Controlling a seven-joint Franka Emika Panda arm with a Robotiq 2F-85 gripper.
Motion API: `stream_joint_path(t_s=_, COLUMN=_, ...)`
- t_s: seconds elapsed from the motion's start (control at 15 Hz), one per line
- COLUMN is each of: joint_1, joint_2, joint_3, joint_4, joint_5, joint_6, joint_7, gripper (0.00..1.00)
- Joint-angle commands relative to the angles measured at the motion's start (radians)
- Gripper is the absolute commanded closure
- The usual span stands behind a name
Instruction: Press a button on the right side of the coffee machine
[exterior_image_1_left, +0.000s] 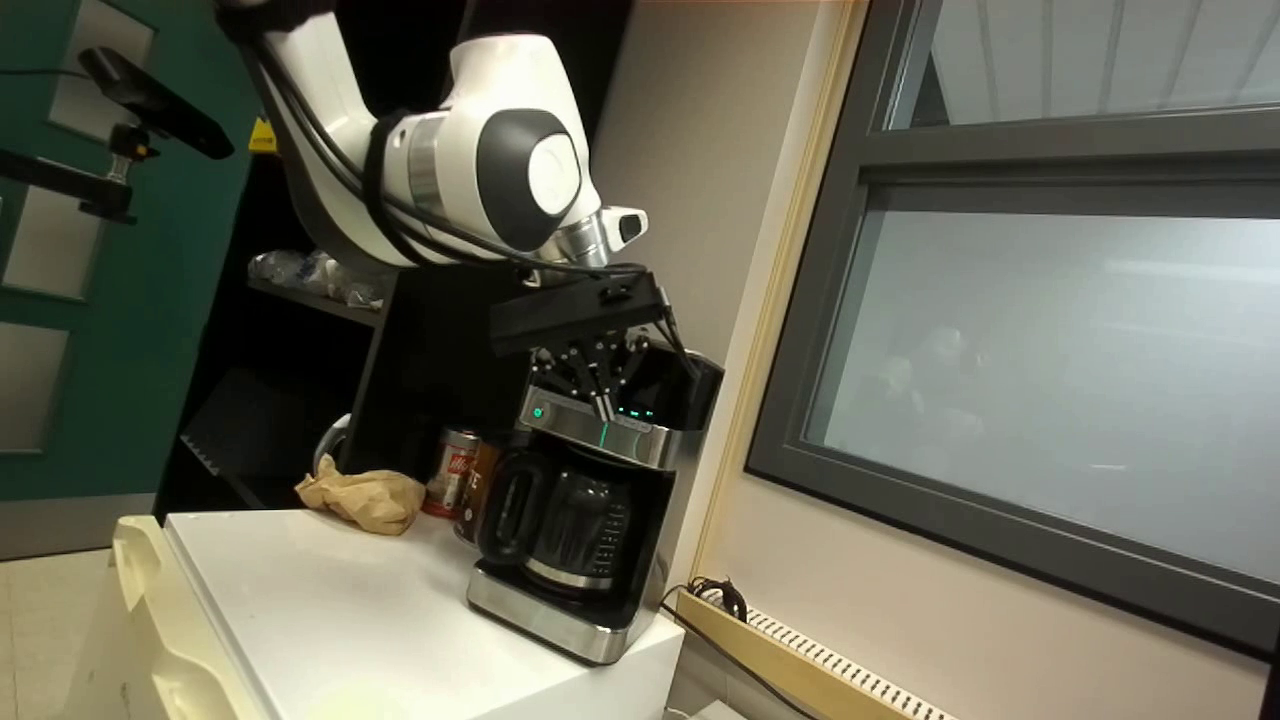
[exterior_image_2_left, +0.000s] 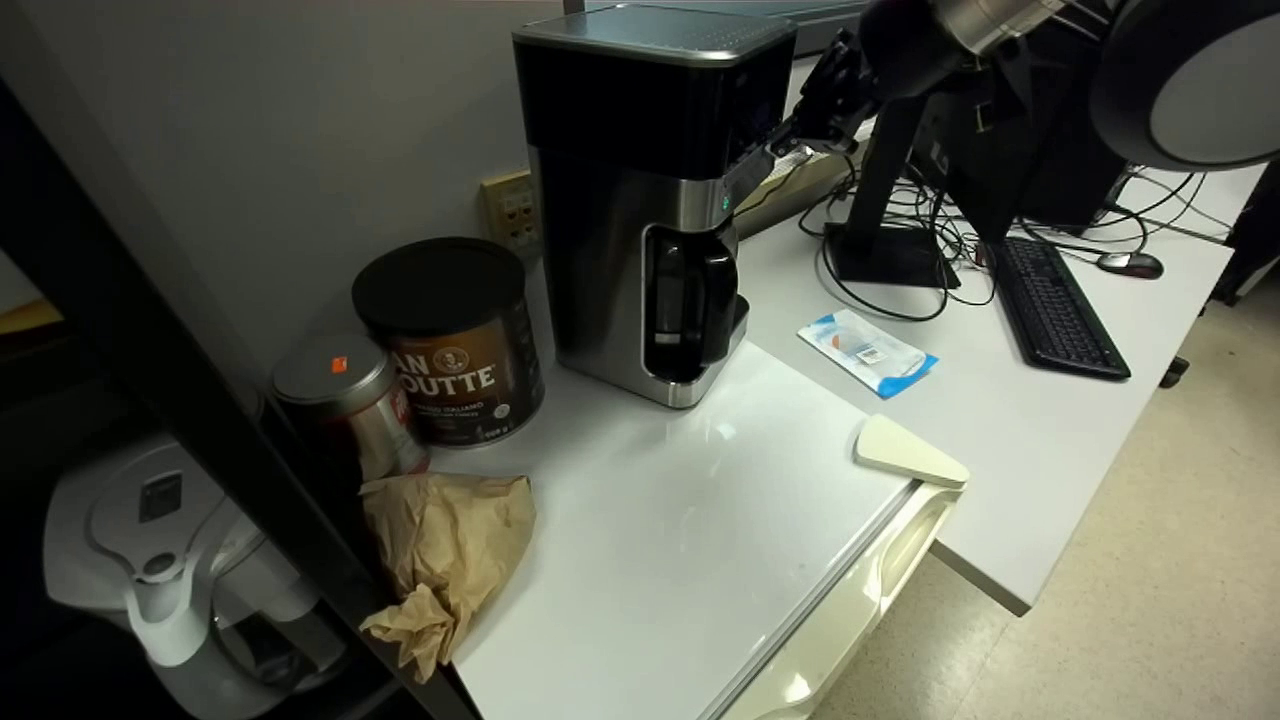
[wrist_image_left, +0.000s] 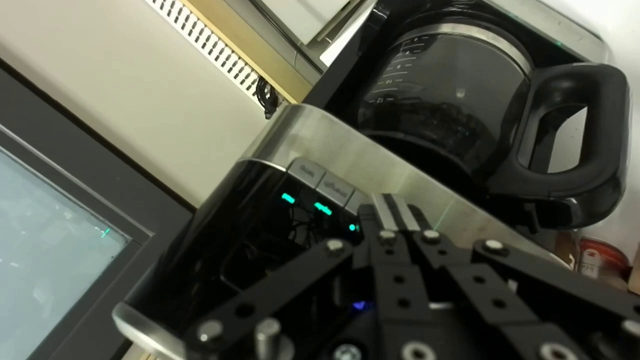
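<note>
Pale wall and a dark-framed window filled the right of an exterior view, next to a white cabinet with a glossy top. On that top, close to the wall, stood the coffee machine, upright, its carafe seated inside and the black handle pointing outward. Green lights glowed on its dark panel, just above a row of buttons.

Over the machine reached the white arm, and the gripper was at the front, by the buttons. Its jaws were clenched, the two metal tips side by side with only a thin dark line between them. In the wrist view the tips overlapped the end of the button row; whether they actually touched a button was hard to tell from these angles.

Beside the machine, in both exterior views, stood a brown tin, then a smaller can with red on its side, and next to that lay a crumpled paper bag. On the adjoining desk were a pouch with blue ends, a keyboard, a mouse and a black stand. Teal panelling showed past the dark shelving at the far left of an exterior view.
</note>
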Motion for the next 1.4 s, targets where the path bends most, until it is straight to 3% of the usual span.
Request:
stream_joint_path(t_s=0.0, joint_1=-0.021, joint_2=0.047, joint_3=0.035, joint_4=0.079, joint_5=0.012, joint_6=-0.044, joint_7=-0.024, gripper=1.0)
stream_joint_path(t_s=0.07, joint_1=0.001, joint_2=0.05, joint_3=0.014, joint_4=0.083, joint_5=0.055, joint_6=-0.045, joint_7=-0.052, gripper=1.0)
stream_joint_path(t_s=0.73, joint_1=0.001, joint_2=0.067, joint_3=0.017, joint_4=0.112, joint_5=0.107, joint_6=-0.096, joint_7=-0.08, gripper=1.0)
stream_joint_path(t_s=1.13, joint_1=-0.008, joint_2=0.059, joint_3=0.03, joint_4=0.092, joint_5=0.111, joint_6=-0.095, joint_7=-0.095, gripper=1.0)
stream_joint_path(t_s=1.33, joint_1=-0.021, joint_2=0.014, joint_3=0.044, joint_4=0.022, joint_5=0.101, joint_6=-0.067, joint_7=-0.11, gripper=1.0)
